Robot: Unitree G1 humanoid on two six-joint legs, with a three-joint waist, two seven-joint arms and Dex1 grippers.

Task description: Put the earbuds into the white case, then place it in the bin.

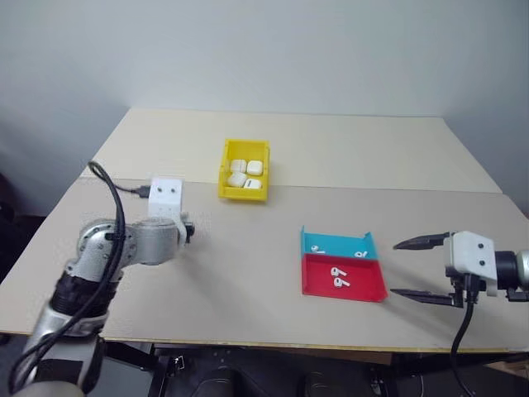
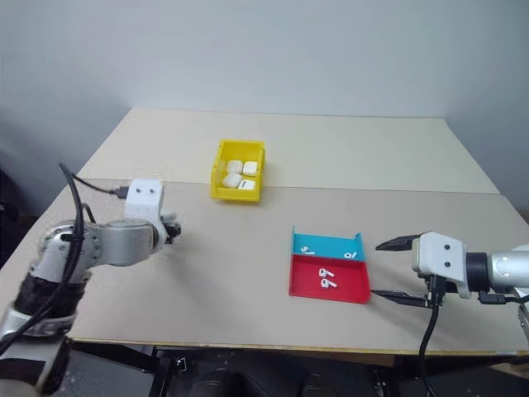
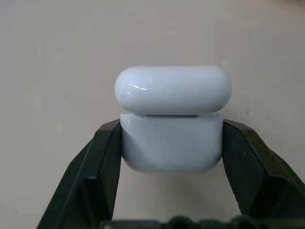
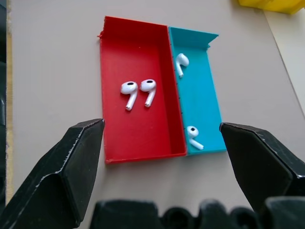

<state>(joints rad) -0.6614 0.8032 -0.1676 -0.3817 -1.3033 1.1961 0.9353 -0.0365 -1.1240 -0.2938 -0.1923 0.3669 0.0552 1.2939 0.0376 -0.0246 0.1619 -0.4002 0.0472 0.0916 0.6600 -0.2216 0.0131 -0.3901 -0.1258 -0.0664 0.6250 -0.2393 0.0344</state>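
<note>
My left gripper [image 3: 172,139] is shut on the white case [image 3: 171,124], its black fingers [image 3: 107,157] pressing both sides of the body. The rounded lid stands slightly lifted above the body, over bare tabletop. In the head views that left gripper [image 1: 187,231] hovers above the table's left part. Two earbuds [image 4: 138,91] lie side by side in the red tray [image 4: 119,43], and two more earbuds [image 4: 181,64] lie apart in the teal tray [image 4: 202,90]. My right gripper [image 4: 161,125] is open just short of both trays, holding nothing. The yellow bin [image 1: 225,169] sits at mid-table.
Several white cases [image 1: 245,174] lie inside the bin. The red tray [image 1: 364,285] and teal tray [image 1: 339,241] touch each other right of centre. A seam crosses the table behind the trays. A black cable [image 1: 116,198] loops over my left arm.
</note>
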